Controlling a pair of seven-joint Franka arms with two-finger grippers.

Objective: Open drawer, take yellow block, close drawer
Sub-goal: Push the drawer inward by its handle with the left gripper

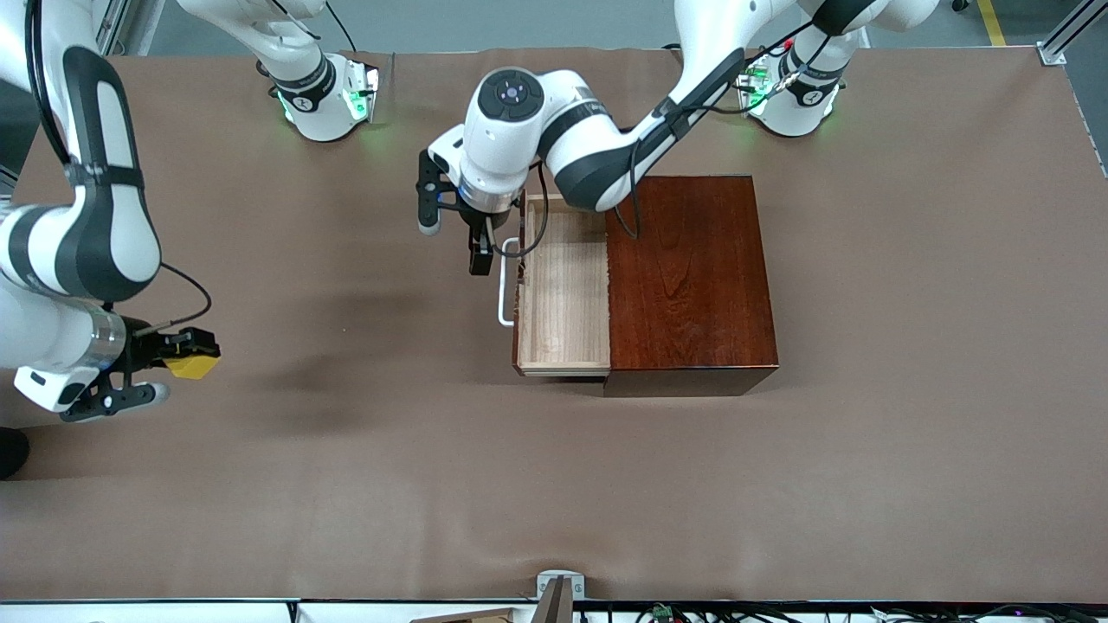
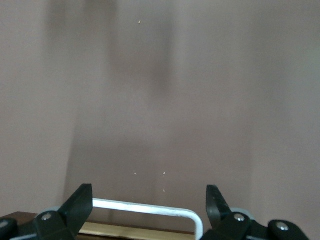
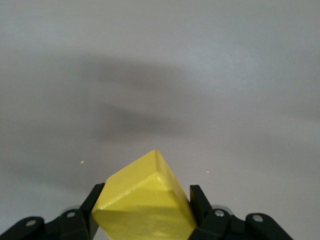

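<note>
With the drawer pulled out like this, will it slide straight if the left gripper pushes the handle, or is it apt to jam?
The drawer probably slides straight: it looks rigid and square in the box. The open left gripper sits off-centre on the handle, so it might skew slightly.

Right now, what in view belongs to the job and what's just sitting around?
Job:
- drawer, pulled open, tray empty
- its white handle, left gripper open just above it
- yellow block, gripped by right gripper above the table's right-arm end

Just there:
- brown table
- cables past its near edge
</note>
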